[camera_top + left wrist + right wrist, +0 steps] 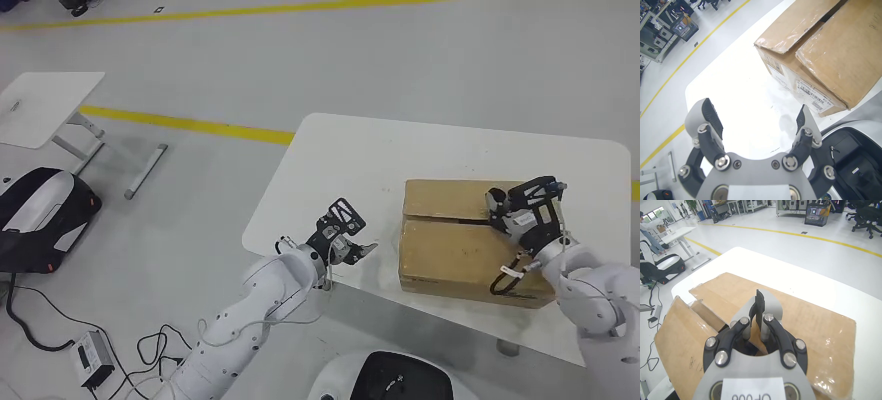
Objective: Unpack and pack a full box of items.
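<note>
Box [470, 250] near table [400, 150] edge, left gripper [754, 103] well apart

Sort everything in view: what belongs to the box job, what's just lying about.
Job:
cardboard box, nearly closed
table under it
left hand, open, apart from the box
right hand, shut above the box

Lying about:
side table
power strip
yellow floor line

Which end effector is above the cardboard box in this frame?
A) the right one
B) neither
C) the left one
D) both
A: the right end effector is closed above the top flaps of the box, while the left end effector is open over the white table beside the box.
</note>
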Controlling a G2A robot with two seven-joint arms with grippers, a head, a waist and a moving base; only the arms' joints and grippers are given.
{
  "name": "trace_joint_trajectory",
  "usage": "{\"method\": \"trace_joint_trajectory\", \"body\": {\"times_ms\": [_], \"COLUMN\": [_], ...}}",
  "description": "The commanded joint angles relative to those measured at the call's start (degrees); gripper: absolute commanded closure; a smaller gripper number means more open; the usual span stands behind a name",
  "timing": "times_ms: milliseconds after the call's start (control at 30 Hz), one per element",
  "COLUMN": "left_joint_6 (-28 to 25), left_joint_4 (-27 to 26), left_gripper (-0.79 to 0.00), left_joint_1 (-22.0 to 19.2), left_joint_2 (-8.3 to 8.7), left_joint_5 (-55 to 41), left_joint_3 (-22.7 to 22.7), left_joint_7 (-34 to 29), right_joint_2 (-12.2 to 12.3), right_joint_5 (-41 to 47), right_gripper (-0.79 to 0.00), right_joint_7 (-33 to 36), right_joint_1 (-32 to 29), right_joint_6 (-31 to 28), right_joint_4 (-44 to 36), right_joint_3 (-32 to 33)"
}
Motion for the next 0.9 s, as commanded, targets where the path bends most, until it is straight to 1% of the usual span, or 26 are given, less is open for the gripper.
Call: {"method": "trace_joint_trajectory", "body": {"times_ms": [0, 100, 133, 167, 267, 433, 500, 567, 700, 767, 867], "left_joint_6": [0.0, 0.0, 0.0, 0.0, 0.0, 0.0, 0.0, 0.0, 0.0, 0.0, 0.0], "left_joint_4": [0.0, 0.0, 0.0, 0.0, 0.0, 0.0, 0.0, 0.0, 0.0, 0.0, 0.0], "left_gripper": [-0.785, -0.785, -0.785, -0.785, -0.785, -0.785, -0.785, -0.785, -0.785, -0.785, -0.785], "left_joint_1": [0.0, 0.0, 0.0, 0.0, 0.0, 0.0, 0.0, 0.0, 0.0, 0.0, 0.0], "left_joint_2": [0.00, 0.00, 0.00, 0.00, 0.00, 0.00, 0.00, 0.00, 0.00, 0.00, 0.00], "left_joint_5": [0.0, 0.0, 0.0, 0.0, 0.0, 0.0, 0.0, 0.0, 0.0, 0.0, 0.0], "left_joint_3": [0.0, 0.0, 0.0, 0.0, 0.0, 0.0, 0.0, 0.0, 0.0, 0.0, 0.0], "left_joint_7": [0.0, 0.0, 0.0, 0.0, 0.0, 0.0, 0.0, 0.0, 0.0, 0.0, 0.0], "right_joint_2": [-0.3, -0.7, -0.9, -1.1, -1.3, -1.7, -1.7, -1.7, -1.6, -1.6, -1.5], "right_joint_5": [0.9, -0.8, 0.0, 1.2, -0.8, 2.8, 5.0, 5.3, 6.7, 6.4, 5.7], "right_gripper": [0.000, 0.000, 0.000, 0.000, 0.000, 0.000, 0.000, 0.000, 0.000, 0.000, 0.000], "right_joint_7": [0.3, 1.1, 1.2, 1.5, 2.6, 1.5, 1.3, 2.3, 5.8, 7.1, 7.6], "right_joint_1": [0.0, 0.2, 0.1, 0.0, -0.1, -0.6, -0.5, -0.1, -0.8, -1.8, -3.5], "right_joint_6": [1.5, 5.4, 6.7, 7.4, 9.8, 12.9, 13.2, 12.6, 10.7, 9.5, 9.2], "right_joint_4": [0.2, 0.3, 0.0, -0.4, -1.1, -3.7, -5.8, -8.6, -12.3, -12.8, -12.3], "right_joint_3": [-0.6, -1.6, -1.9, -2.0, -2.5, -0.8, 0.4, 1.1, 1.4, 1.0, 0.4]}}
